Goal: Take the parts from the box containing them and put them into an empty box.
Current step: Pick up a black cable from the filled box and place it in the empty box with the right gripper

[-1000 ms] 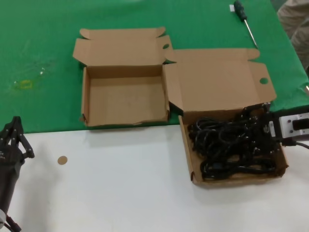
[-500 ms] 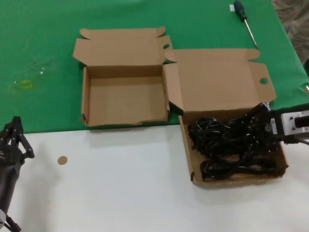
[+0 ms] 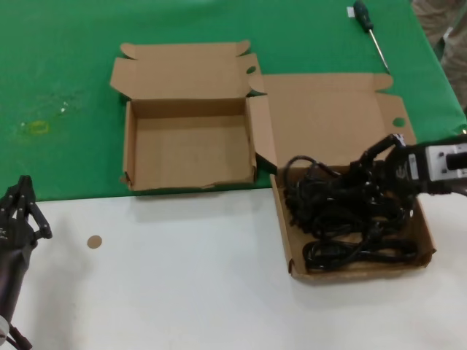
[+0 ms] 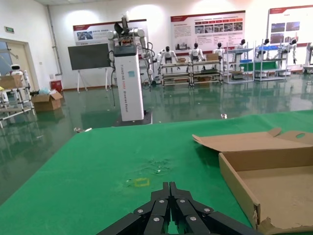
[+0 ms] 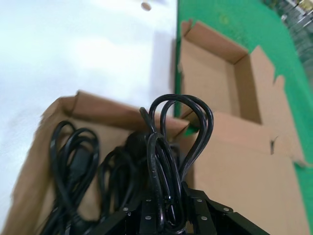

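Observation:
The wide shallow cardboard box [image 3: 425, 232] on the white table holds several black power cords [image 3: 343, 251]. My right gripper [image 3: 373, 169] is shut on one cord bundle [image 3: 332, 191], which rises above the others over the box's far part. In the right wrist view that cord [image 5: 168, 161] loops up from between the fingers [image 5: 146, 213], with more cords [image 5: 73, 161] lying below in the box [image 5: 93, 105]. The smaller empty box [image 3: 190, 149] stands open to the left on the green cloth, and the right wrist view shows this empty box [image 5: 210, 83] too. My left gripper [image 3: 25, 200] is shut and parked at the near left.
A screwdriver [image 3: 370, 33] lies on the green cloth at the far right. A small brown disc [image 3: 94, 241] rests on the white table near the left arm. The wide box's lid [image 3: 328, 120] lies flat behind it, touching the empty box's right wall.
My right gripper has risen and shifted away from me with a cord bundle in it, pulling the cord up out of the pile. The left arm has not moved.

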{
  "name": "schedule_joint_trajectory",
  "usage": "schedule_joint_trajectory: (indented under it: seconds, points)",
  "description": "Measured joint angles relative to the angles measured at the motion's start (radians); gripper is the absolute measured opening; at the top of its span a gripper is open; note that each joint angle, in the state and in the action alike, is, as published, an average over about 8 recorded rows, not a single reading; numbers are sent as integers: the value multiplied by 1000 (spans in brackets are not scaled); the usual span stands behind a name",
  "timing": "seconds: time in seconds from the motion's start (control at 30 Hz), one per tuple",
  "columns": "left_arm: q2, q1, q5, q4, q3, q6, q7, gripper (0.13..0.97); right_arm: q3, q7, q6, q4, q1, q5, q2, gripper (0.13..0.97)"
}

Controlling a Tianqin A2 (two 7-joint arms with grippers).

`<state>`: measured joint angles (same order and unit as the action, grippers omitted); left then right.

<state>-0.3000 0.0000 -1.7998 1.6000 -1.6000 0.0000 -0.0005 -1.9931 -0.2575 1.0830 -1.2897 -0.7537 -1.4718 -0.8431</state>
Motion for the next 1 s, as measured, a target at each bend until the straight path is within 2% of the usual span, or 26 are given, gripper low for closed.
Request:
schedule_joint_trajectory:
  seconds: [0.33, 1.0]
  points:
    - [0, 0, 0, 0, 0, 0, 0, 152, -23, 26, -36, 1, -65, 34, 89, 230]
    - [0, 0, 0, 0, 0, 0, 0, 152, -153, 138, -182, 116, -230, 205, 440, 228]
